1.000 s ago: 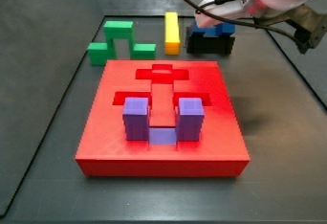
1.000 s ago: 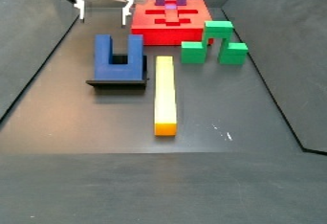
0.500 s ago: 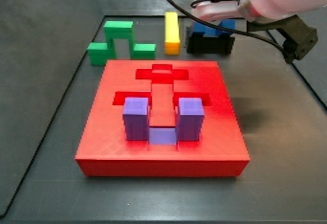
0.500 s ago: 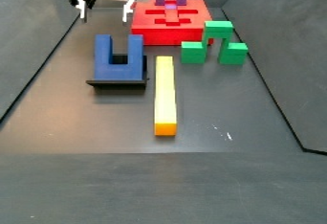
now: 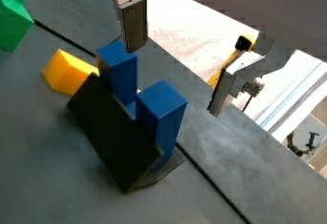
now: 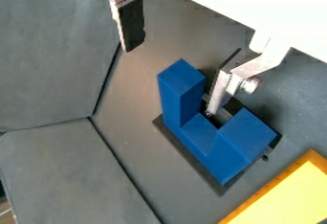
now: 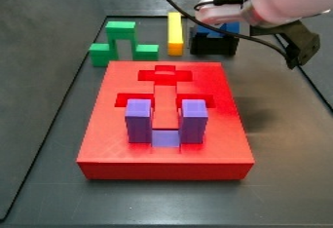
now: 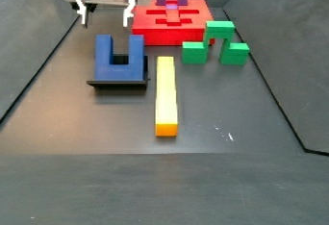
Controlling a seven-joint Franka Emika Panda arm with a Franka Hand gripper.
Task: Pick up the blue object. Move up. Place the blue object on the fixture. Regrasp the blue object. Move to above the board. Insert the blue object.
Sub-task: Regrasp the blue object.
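**A:** Where did the blue object (image 8: 118, 56) sit?

**B:** It rested on the fixture (image 8: 117, 80), the low black block on the floor beside the yellow bar (image 8: 164, 95). In a side view its two prongs pointed straight up. In a wrist view (image 5: 138, 99) they stood up from the dark fixture (image 5: 113, 142), so I'd judge the piece was parked there on purpose, to be taken again from a better angle.

**A:** And the gripper?

**B:** The gripper (image 8: 106, 11) hung above the floor between the fixture and the board, clear of the blue piece. Its fingers (image 6: 129, 23) were spread with nothing between them; in both wrist views one silver plate showed on each side of the frame, with the blue block (image 6: 205, 123) in the gap below.

**A:** So nothing was gripped?

**B:** Nothing that I could see. That fits the regrasp step: piece set down, hand free, second hold not yet taken.

**A:** What about the board?

**B:** The red slab (image 7: 163, 120) already held the purple piece (image 7: 166, 122) in a recess near one edge, prongs up. A cross-shaped recess (image 7: 164, 75) at the far end looked unfilled. The green block (image 7: 120, 39) lay on the floor beyond, near the yellow bar (image 7: 174, 32).

**A:** What would the next hold need?

**B:** I'd say fingers squarely across the blue piece, so it comes off the fixture untilted.
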